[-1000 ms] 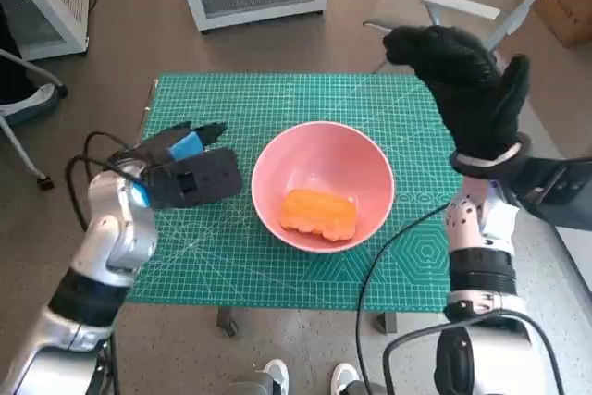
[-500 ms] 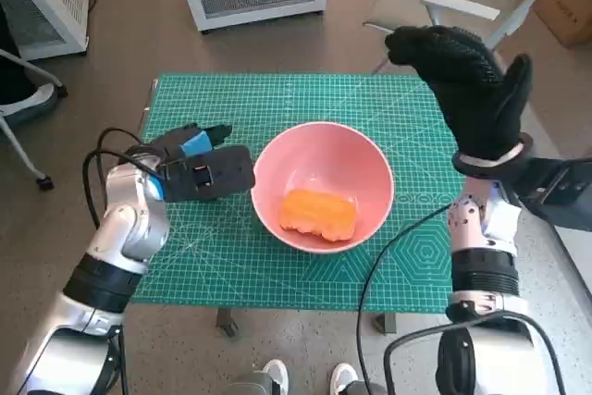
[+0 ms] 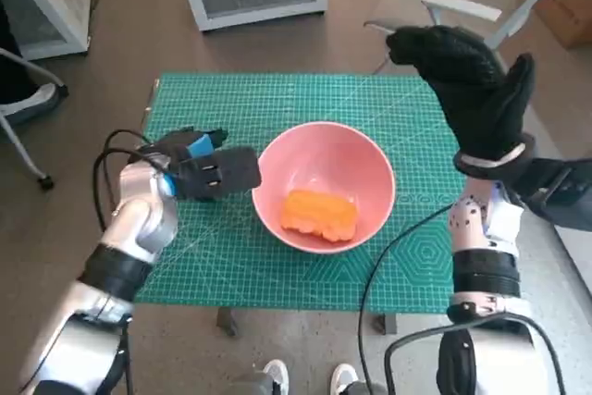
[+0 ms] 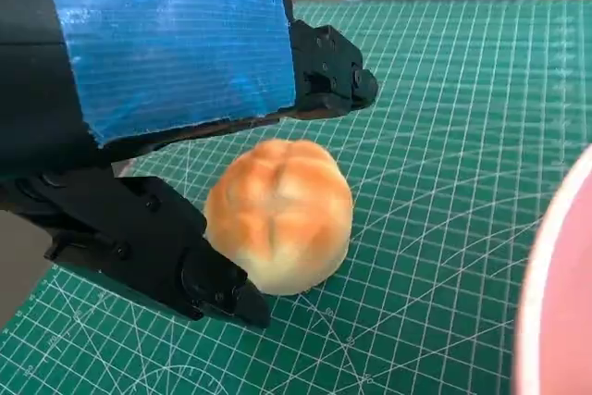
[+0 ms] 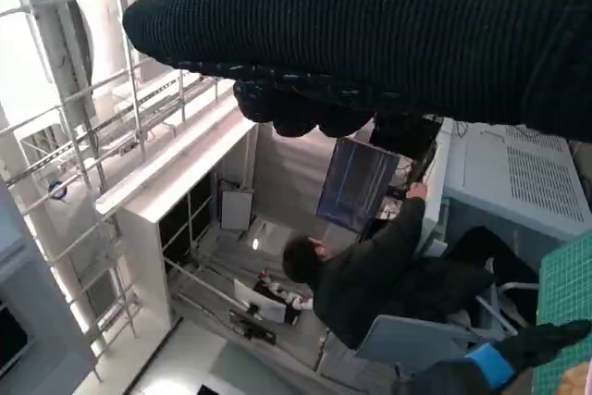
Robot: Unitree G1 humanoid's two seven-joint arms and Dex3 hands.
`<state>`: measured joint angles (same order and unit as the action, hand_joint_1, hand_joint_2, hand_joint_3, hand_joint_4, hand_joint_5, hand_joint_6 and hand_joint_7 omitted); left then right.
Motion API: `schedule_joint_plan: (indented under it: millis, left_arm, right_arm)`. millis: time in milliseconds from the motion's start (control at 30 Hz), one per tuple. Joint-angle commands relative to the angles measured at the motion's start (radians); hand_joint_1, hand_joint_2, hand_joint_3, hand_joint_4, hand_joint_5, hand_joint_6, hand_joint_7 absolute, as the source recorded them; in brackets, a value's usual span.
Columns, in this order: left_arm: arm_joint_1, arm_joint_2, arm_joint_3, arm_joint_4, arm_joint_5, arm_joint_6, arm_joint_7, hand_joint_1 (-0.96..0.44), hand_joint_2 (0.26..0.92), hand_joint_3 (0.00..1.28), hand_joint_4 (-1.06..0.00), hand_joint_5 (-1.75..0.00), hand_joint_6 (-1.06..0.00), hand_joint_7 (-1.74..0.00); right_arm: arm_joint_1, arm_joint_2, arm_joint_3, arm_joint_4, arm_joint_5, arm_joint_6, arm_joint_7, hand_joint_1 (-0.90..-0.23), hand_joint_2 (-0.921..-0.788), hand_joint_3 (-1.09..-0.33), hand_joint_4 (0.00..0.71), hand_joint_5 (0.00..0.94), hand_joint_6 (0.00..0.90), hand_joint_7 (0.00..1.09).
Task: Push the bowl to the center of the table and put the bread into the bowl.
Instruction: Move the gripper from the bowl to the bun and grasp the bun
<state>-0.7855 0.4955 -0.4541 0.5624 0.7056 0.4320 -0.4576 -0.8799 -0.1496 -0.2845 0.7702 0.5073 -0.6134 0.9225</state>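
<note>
The left hand [image 3: 208, 171] has its fingers [image 4: 213, 279] spread on either side of the round bread [image 4: 279, 215] on the mat [image 3: 231, 256], bracketing it without a visible grip, while the right hand [image 3: 472, 90] hangs raised and empty, well clear of it. The pink bowl [image 3: 370, 159] sits mid-mat just beside the left hand, toward the robot's right, with an orange item [image 3: 317, 213] in it. The bread must go that way, and the left hand is far nearer.

Left hand [image 3: 208, 171] has moved right across the surface [image 3: 277, 99] toward the pink bowl [image 3: 323, 185], now just beside its rim; a second ago it sat further left. Left forearm swung in with it.
</note>
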Motion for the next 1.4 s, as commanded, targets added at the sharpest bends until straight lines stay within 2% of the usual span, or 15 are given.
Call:
schedule_joint_plan:
  millis: [33, 333, 467, 500, 533, 567, 633, 733, 767, 800, 867, 900, 1033, 1133, 1400]
  left_arm:
    - [-0.026, -0.007, -0.013, 0.039, 0.015, -0.019, 0.023, -0.03, 0.731, 0.02, -0.06, -0.01, -0.27, -0.02]
    - [-0.054, -0.029, -0.028, 0.155, 0.010, -0.040, 0.043, 0.03, 0.762, 0.03, -0.20, -0.04, -0.35, -0.04]
    - [-0.062, -0.040, -0.029, 0.198, 0.009, -0.041, 0.062, 0.06, 0.784, 0.04, -0.41, -0.11, -0.42, -0.05]
    - [-0.063, -0.042, -0.029, 0.206, 0.008, -0.043, 0.067, 0.07, 0.787, 0.04, -0.47, -0.35, -0.45, -0.04]
    - [-0.064, -0.044, -0.029, 0.212, 0.008, -0.045, 0.071, 0.08, 0.789, 0.04, -0.48, -0.55, -0.46, -0.03]
    - [-0.063, -0.048, -0.029, 0.221, 0.008, -0.044, 0.082, 0.08, 0.790, 0.04, -0.48, -0.63, -0.47, -0.03]
    - [-0.063, -0.053, -0.030, 0.234, 0.008, -0.045, 0.096, 0.27, 0.705, 0.33, -0.63, -1.01, -0.51, -0.02]
    - [-0.066, -0.059, -0.036, 0.252, 0.012, -0.053, 0.117, 0.35, 0.654, 0.48, -0.69, -1.17, -0.53, -0.02]
    - [-0.065, -0.060, -0.045, 0.264, 0.021, -0.064, 0.140, 0.36, 0.676, 0.46, -0.70, -1.20, -0.58, -0.04]
    - [-0.065, -0.062, -0.052, 0.273, 0.027, -0.073, 0.156, 0.37, 0.735, 0.37, -0.70, -1.21, -0.66, -0.14]
    - [-0.065, -0.062, -0.061, 0.288, 0.036, -0.087, 0.181, 0.37, 0.816, 0.23, -0.70, -1.21, -0.66, -0.34]
    - [-0.066, -0.062, -0.064, 0.294, 0.039, -0.093, 0.190, 0.24, 0.854, 0.18, -0.69, -1.25, -0.64, -0.59]
    - [-0.062, -0.053, -0.073, 0.310, 0.055, -0.135, 0.243, 0.05, 0.906, 0.11, -0.64, -1.31, -0.64, -0.98]
    - [-0.060, -0.041, -0.073, 0.306, 0.058, -0.154, 0.262, 0.02, 0.914, 0.10, -0.62, -1.29, -0.64, -1.07]
    - [-0.049, -0.009, -0.059, 0.253, 0.055, -0.165, 0.267, 0.00, 0.912, 0.11, -0.62, -1.34, -0.65, -1.06]
  right_arm:
    - [0.034, 0.003, -0.002, -0.007, 0.000, 0.015, -0.005, -0.635, -0.921, -0.726, 0.208, 0.002, 0.026, 0.56]
    - [0.042, 0.003, -0.005, -0.020, 0.003, 0.024, -0.005, -0.636, -0.921, -0.713, 0.209, 0.002, 0.036, 0.54]
    - [0.044, 0.005, -0.005, -0.025, 0.005, 0.031, -0.004, -0.640, -0.921, -0.710, 0.209, 0.002, 0.040, 0.53]
    - [0.045, 0.005, -0.005, -0.025, 0.006, 0.033, -0.004, -0.642, -0.921, -0.707, 0.209, 0.002, 0.042, 0.53]
    - [0.045, 0.005, -0.005, -0.026, 0.006, 0.034, -0.004, -0.643, -0.921, -0.705, 0.209, 0.002, 0.044, 0.53]
    - [0.046, 0.006, -0.005, -0.027, 0.006, 0.034, -0.003, -0.643, -0.921, -0.704, 0.209, 0.002, 0.044, 0.53]
    - [0.047, 0.007, -0.005, -0.028, 0.006, 0.034, -0.003, -0.640, -0.921, -0.701, 0.209, 0.002, 0.049, 0.52]
    - [0.048, 0.007, -0.005, -0.029, 0.006, 0.034, -0.001, -0.639, -0.921, -0.699, 0.209, 0.002, 0.052, 0.52]
    - [0.049, 0.007, -0.004, -0.030, 0.005, 0.033, 0.000, -0.639, -0.921, -0.699, 0.209, 0.002, 0.053, 0.52]
    - [0.050, 0.008, -0.004, -0.031, 0.005, 0.032, 0.000, -0.641, -0.921, -0.699, 0.210, 0.002, 0.054, 0.52]
    - [0.051, 0.008, -0.003, -0.034, 0.005, 0.031, 0.001, -0.642, -0.921, -0.699, 0.210, 0.002, 0.056, 0.52]
    - [0.052, 0.008, -0.003, -0.035, 0.005, 0.031, 0.001, -0.642, -0.921, -0.699, 0.209, 0.002, 0.056, 0.52]
    - [0.051, 0.006, -0.004, -0.033, 0.006, 0.031, 0.003, -0.636, -0.921, -0.700, 0.209, 0.001, 0.058, 0.51]
    - [0.052, 0.005, -0.005, -0.032, 0.006, 0.030, 0.003, -0.634, -0.921, -0.700, 0.208, 0.001, 0.059, 0.51]
    - [0.053, 0.004, -0.002, -0.031, -0.004, 0.022, -0.003, -0.629, -0.921, -0.699, 0.210, 0.001, 0.066, 0.51]
